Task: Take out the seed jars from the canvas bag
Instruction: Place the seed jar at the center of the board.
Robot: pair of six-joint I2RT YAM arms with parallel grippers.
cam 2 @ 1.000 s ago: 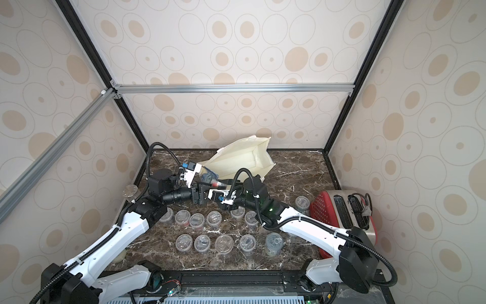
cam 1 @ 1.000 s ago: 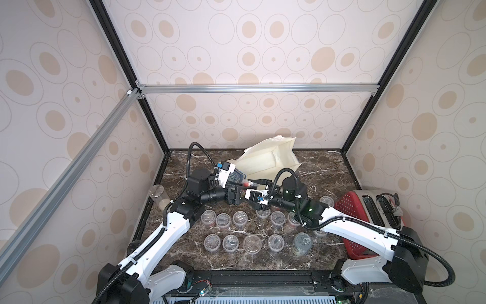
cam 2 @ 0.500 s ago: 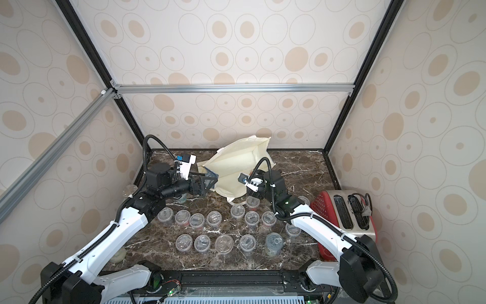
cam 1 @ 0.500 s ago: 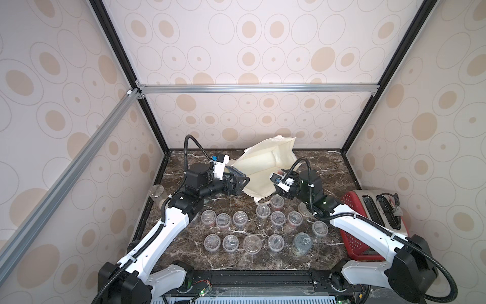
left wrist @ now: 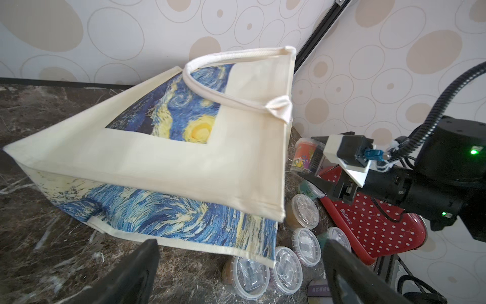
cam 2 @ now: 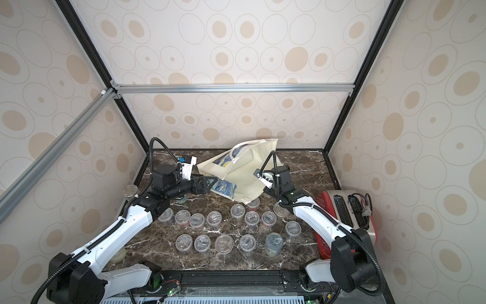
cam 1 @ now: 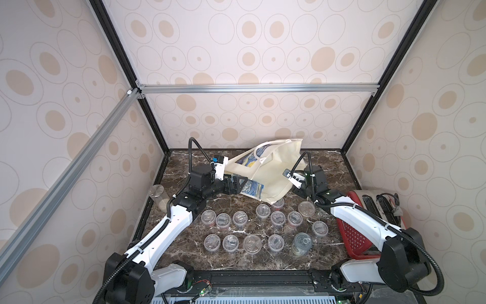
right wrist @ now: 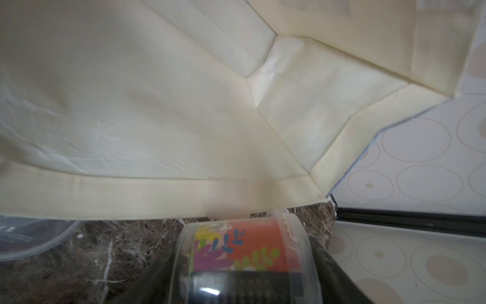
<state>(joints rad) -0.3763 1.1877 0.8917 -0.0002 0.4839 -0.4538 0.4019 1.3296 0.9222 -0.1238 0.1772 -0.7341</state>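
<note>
The canvas bag [cam 1: 273, 171] lies slumped on its side at the back of the desk [cam 1: 263, 260], and its cream cloth hides whatever is inside it in both top views. Most of the seed jars [cam 1: 278, 218] stand lids up in two loose rows in front of the bag, their contents too small to make out. One more at the bag's front edge is half covered by cloth.

From above, my right end effector [left wrist: 306, 156] is hidden behind its own wrist. The left wrist view shows it close beside the bag's hemmed edge, clenched on a red-labelled jar [right wrist: 244, 247]. That jar's lower part is blurred in my right wrist view, and another jar is cut off at the picture's edge. My right arm reaches forward low, its forearm passing over the red toaster [cam 1: 353, 237].

My left arm stretches forward, wrist about level. My left end effector [cam 1: 238, 184] is released and spread wide, pointing at the bag's printed lower side. I cannot tell whether it touches the cloth, and its fingers [left wrist: 131, 276] are cut off in the left wrist view
</note>
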